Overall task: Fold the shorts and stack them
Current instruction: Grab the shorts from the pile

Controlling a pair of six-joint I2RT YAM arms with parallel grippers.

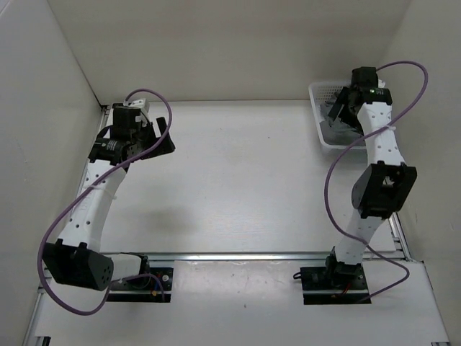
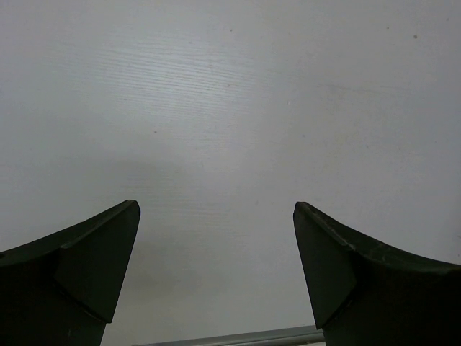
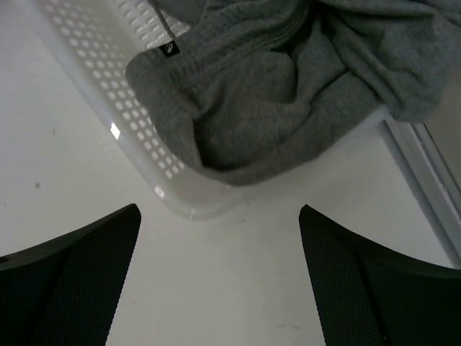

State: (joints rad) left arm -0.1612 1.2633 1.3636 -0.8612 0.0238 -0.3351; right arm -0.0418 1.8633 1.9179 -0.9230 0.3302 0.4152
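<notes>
Looks like the shorts [image 3: 266, 94] sit bunched in the basket [image 3: 108, 79] at the top view's upper right, soft and floppy, so I'd pinch the waistband edge, with right pincer [image 3: 219, 210] and left pincer [image 2: 216, 205] both spread apart.

White arms [image 1: 90, 209], black joints [image 1: 75, 265], purple cables [image 1: 328, 184]

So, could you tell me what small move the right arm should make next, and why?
Probably lower the right gripper onto the grey shorts: they lie crumpled in the white mesh basket, and its open fingers hang short of them, holding nothing.
</notes>
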